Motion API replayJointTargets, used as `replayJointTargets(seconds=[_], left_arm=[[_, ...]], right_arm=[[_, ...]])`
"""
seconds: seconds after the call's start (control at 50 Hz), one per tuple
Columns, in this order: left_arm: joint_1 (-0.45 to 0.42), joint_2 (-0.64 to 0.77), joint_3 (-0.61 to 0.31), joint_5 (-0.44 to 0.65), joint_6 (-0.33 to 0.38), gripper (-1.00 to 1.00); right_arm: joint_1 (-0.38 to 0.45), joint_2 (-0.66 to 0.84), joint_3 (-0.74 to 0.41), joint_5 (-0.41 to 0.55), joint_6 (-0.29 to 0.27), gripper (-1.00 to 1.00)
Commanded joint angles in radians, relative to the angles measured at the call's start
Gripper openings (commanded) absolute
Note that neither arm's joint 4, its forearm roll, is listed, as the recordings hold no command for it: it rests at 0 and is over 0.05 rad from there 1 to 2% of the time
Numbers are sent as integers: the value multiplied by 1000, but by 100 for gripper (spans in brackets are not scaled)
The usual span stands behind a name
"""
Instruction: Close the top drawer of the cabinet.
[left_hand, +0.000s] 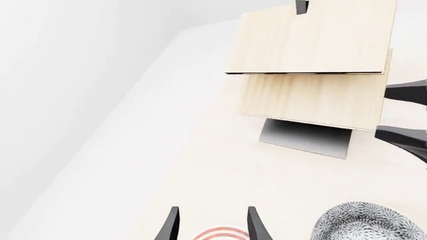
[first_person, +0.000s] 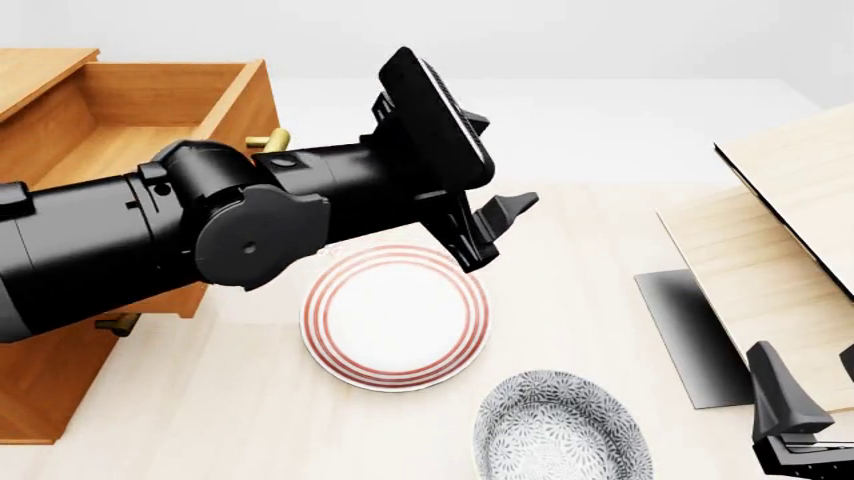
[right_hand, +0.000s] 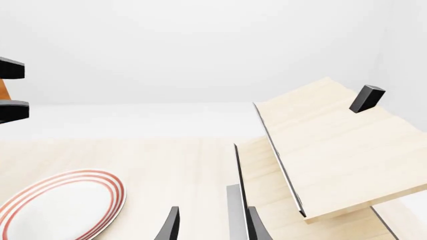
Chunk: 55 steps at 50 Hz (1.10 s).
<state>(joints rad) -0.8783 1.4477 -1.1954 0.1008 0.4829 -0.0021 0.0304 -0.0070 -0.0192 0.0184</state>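
No readable text, labels, brands, nos. or signs in any view. Checked surfaces w/ nothing written: orange-brown wooden cabinet and its open top drawer w/ brass bar handle at the bench's left edge, pale light-wood panels w/ black edges by the right edge, white round plate w/ red rings mid-bench, grey speckled bowl at the near edge. Black arm housings also unmarked.

The front camera is looking down from behind the arms. Both wrist cameras are facing low across the table, sharing the striped plate and pale panels.
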Motion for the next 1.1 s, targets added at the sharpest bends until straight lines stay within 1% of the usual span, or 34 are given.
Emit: replayJointTargets(seconds=[0.02, 0.06, 0.16, 0.24, 0.28, 0.3, 0.32, 0.36, 0.38, 0.46, 0.48, 0.5, 0.54, 0.56, 0.62, 0.7, 0.8, 0.84, 0.86, 0.96, 1.02, 1.06, 1.1], left_arm=[[121, -7, 53, 35, 81, 100], [157, -15, 73, 37, 95, 100], [199, -37, 99, 61, 89, 100], [244, -38, 149, 57, 89, 100], [253, -36, 169, 58, 77, 100], [263, -39, 173, 59, 43, 100], [266, -38, 178, 62, 32, 100], [258, -52, 214, 57, 25, 100], [265, -58, 225, 59, 13, 100], [314, -65, 269, 45, 20, 100], [327, -72, 276, 42, 9, 100], [331, -83, 284, 39, -6, 100], [335, -93, 301, 33, -6, 100], [363, -107, 325, 21, -21, 100], [419, -130, 362, 12, -18, 100], [476, -186, 390, 22, -33, 100], [565, -249, 425, 30, -27, 100], [593, -260, 433, 33, -29, 100], [585, -267, 441, 33, -30, 100], [661, -275, 475, 16, -19, 100], [699, -300, 473, 30, -13, 100], [723, -324, 457, 47, -25, 100], [744, -335, 455, 55, -17, 100]], right_arm=[[0, 0, 0, 0, 0, 100], [0, 0, 0, 0, 0, 100], [0, 0, 0, 0, 0, 100], [0, 0, 0, 0, 0, 100], [0, 0, 0, 0, 0, 100], [0, 0, 0, 0, 0, 100], [0, 0, 0, 0, 0, 100], [0, 0, 0, 0, 0, 100], [0, 0, 0, 0, 0, 100], [0, 0, 0, 0, 0, 100], [0, 0, 0, 0, 0, 100], [0, 0, 0, 0, 0, 100], [0, -1, 0, 0, 0, 100], [0, 0, 0, 0, 0, 100], [0, 0, 0, 0, 0, 100], [0, 0, 0, 0, 0, 100], [0, 0, 0, 0, 0, 100], [0, 0, 0, 0, 0, 100], [0, 0, 0, 0, 0, 100], [0, 0, 0, 0, 0, 100], [0, 0, 0, 0, 0, 100], [0, 0, 0, 0, 0, 100], [0, 0, 0, 0, 0, 100]])
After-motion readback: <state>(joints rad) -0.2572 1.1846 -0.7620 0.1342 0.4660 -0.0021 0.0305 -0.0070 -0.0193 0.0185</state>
